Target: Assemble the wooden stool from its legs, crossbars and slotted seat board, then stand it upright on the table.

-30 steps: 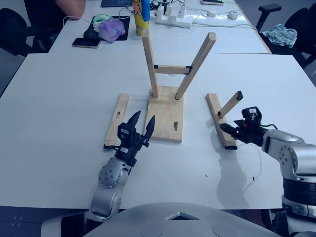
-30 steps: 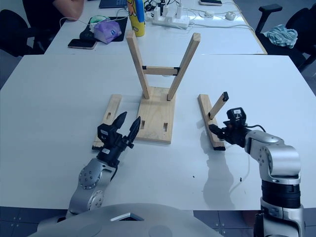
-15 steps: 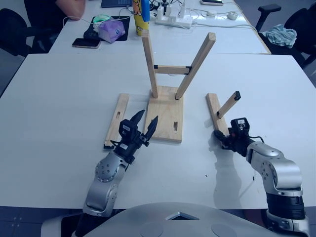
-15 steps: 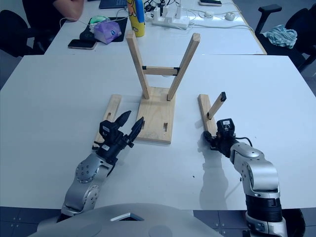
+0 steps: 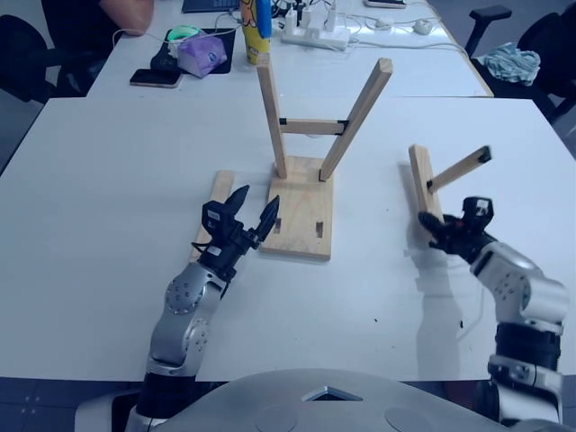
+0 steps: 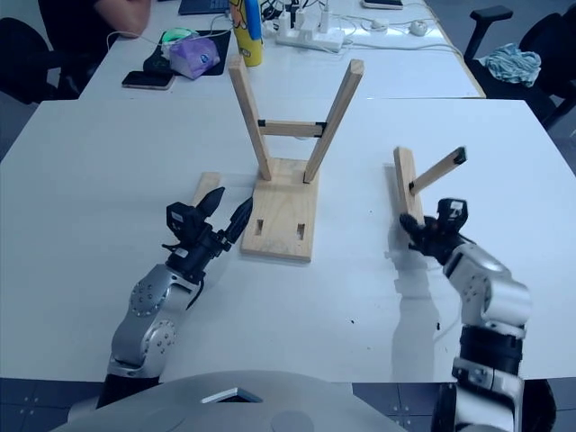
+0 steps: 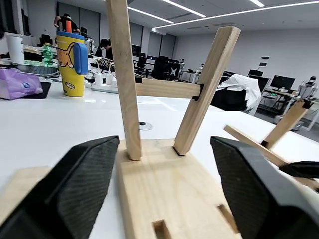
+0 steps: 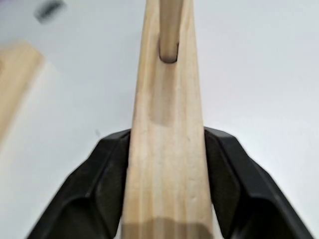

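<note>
The robot's right tool (image 5: 441, 232) is clenched on the near end of a pale wooden leg (image 5: 420, 184) with a short wooden crossbar (image 5: 459, 168) jutting from its side, well to the right of the flat slotted seat board of light wood (image 5: 301, 216), which lies on the white worktop (image 5: 117, 180) with two upright wooden legs (image 5: 273, 121) and a joining crossbar (image 5: 313, 127) standing in its far half; the wrist view shows black fingers (image 8: 107, 184) pressed to both flanks of the leg. The left tool (image 5: 256, 200) hovers released, jaws spread, just beside the board's near left corner and above a loose flat wooden leg (image 5: 220, 183) lying along the board's left side. Two empty rectangular slots (image 5: 319, 229) wait in the board's near half. The step in hand appears to be bringing the gripped piece across to the board. Done well, it calls for a firm hold so the long leg does not swing about the grip, for turning the leg upright before it reaches the board, for squaring its end to a slot rather than forcing it in at an angle, and for steering the jutting crossbar wide of the standing pair. The open left tool looks well placed to press the board down against skidding
</note>
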Motion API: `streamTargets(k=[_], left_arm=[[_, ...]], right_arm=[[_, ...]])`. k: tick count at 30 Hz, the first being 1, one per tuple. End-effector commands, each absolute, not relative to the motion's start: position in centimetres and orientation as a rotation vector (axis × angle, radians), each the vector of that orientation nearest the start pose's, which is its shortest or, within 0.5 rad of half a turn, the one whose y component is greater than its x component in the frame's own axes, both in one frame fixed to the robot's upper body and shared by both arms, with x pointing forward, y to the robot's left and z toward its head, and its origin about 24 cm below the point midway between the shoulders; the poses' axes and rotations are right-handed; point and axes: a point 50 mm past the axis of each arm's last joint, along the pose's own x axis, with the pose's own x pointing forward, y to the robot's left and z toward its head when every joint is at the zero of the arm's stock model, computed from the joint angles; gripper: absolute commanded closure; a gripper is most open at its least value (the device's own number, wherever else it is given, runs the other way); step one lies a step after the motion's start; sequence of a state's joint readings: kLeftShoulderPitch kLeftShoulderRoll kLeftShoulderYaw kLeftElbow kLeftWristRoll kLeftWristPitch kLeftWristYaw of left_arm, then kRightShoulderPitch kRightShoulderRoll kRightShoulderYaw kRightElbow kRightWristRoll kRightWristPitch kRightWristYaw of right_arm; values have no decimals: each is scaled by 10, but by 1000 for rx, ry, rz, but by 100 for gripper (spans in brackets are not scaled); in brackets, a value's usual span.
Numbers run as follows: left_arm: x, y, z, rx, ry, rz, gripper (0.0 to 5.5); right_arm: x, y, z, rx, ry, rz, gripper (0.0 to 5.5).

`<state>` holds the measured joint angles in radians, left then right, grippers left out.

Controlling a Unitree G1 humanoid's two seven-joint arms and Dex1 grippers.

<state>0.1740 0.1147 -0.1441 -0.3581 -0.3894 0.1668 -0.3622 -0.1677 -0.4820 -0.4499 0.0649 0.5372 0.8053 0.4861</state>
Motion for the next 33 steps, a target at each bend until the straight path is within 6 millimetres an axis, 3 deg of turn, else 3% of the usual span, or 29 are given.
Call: streamTargets(k=[1,6,11,19,25,33], left_arm=[[214,117,78,-450,24,-668,141],[206,114,82,-619,111,-807,58],[202,111,90,-742,148,-898,54],[198,114,106,-954,216,-1032,54],[195,113,110,-957,244,-1062,54],[190,106,99,-948,279,-1044,54]], right_arm=[[260,-324,127,480,225,344,341],[237,-331,157,636,356,682,341],[216,-312,180,700,470,996,341],[206,-276,152,620,708,1229,341],[205,-269,143,587,740,1266,341],[212,-266,137,503,760,1278,341]])
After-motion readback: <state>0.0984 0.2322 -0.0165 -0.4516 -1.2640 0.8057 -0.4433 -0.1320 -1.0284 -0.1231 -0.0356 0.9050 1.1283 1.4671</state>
